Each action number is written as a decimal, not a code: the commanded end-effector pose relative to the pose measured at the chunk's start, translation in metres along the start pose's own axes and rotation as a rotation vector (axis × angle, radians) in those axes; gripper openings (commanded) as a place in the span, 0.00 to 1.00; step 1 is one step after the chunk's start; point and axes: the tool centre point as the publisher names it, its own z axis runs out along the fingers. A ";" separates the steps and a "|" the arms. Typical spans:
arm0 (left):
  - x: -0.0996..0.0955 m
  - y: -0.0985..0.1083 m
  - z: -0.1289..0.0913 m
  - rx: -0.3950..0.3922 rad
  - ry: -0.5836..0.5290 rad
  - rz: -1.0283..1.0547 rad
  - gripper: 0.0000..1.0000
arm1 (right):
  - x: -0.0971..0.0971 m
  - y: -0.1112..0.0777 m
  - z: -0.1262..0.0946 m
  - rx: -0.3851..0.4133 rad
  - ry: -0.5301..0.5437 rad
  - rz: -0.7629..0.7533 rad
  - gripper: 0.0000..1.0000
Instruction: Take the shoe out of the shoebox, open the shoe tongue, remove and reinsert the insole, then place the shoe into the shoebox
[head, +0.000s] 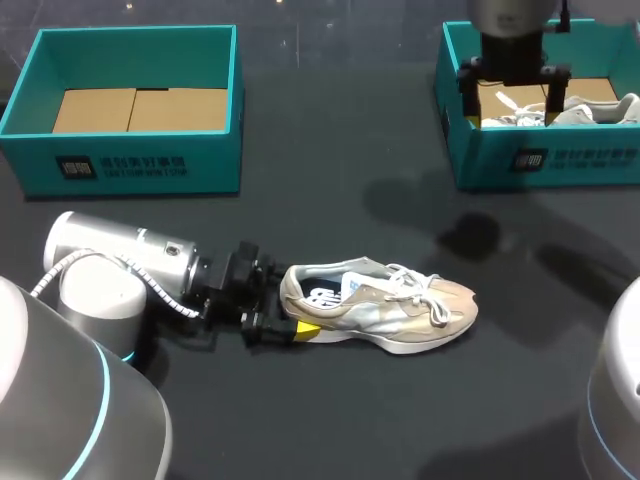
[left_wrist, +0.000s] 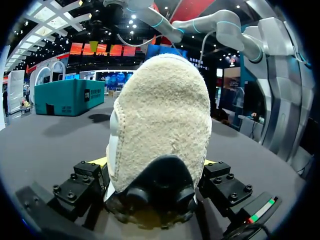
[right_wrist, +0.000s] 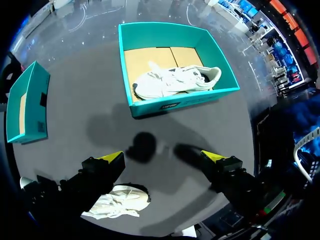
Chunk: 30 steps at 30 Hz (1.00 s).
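Clamping the heel from both sides, the left hand (head: 278, 312) holds the shoe (head: 385, 305), which lies on the dark worktop (head: 350, 420) with its toe pointing away. The right hand (right_wrist: 164, 158) hangs spread and empty in front of the right shoebox (head: 540, 160). Gripped only at the heel, the shoe might pivot or slip. What lies inside it is hard to make out.
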 end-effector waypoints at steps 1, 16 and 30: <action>0.002 0.005 -0.004 -0.001 -0.001 0.000 0.00 | 0.004 0.002 0.000 0.005 -0.012 0.001 1.00; 0.002 0.005 -0.004 -0.001 -0.001 0.000 0.00 | 0.094 -0.076 -0.013 0.006 -0.047 0.282 1.00; 0.002 0.005 -0.004 -0.001 -0.001 0.000 0.00 | 0.119 -0.154 -0.017 0.016 0.009 0.347 1.00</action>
